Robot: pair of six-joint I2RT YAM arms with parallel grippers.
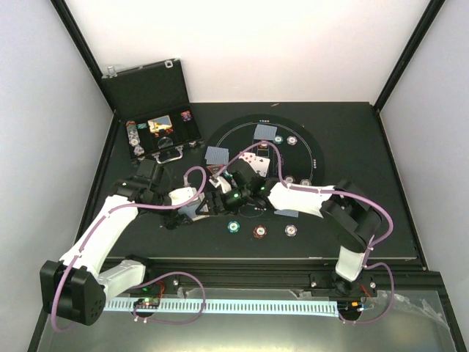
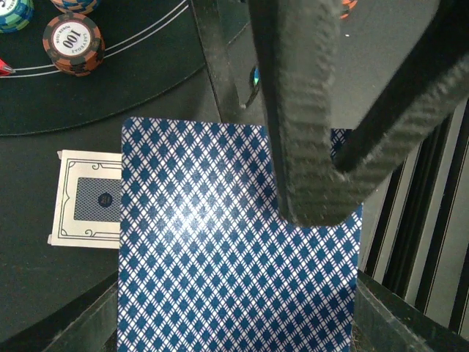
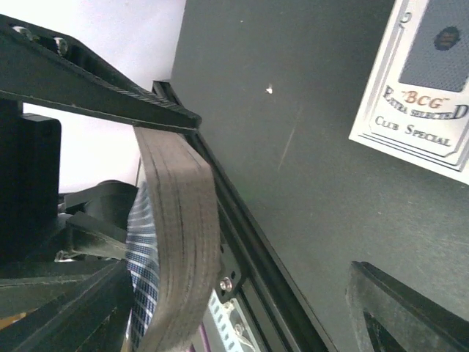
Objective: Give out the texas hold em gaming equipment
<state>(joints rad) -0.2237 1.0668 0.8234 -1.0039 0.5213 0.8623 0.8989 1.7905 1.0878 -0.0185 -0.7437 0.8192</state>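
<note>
My left gripper (image 2: 238, 331) (image 1: 196, 209) is shut on a deck of playing cards (image 2: 220, 242) with blue patterned backs, held face down well above the table. One finger (image 2: 308, 147) of my right gripper (image 1: 222, 192) rests on the deck's top card. In the right wrist view the deck's edge (image 3: 179, 242) stands by one jaw. The other jaw is far off, so my right gripper (image 3: 242, 293) is open. Teal (image 1: 234, 226), brown (image 1: 259, 231) and grey (image 1: 291, 230) chips lie in a row near the front. Dealt cards (image 1: 265, 132) (image 1: 217, 155) lie on the mat.
The round black mat (image 1: 308, 158) also holds face-up cards (image 1: 255, 161) and chips (image 1: 292, 140). An open black case (image 1: 150, 110) stands at the back left. A white card box (image 2: 84, 198) (image 3: 421, 88) lies beside the deck. A brown chip stack (image 2: 73, 44) sits on the mat's edge.
</note>
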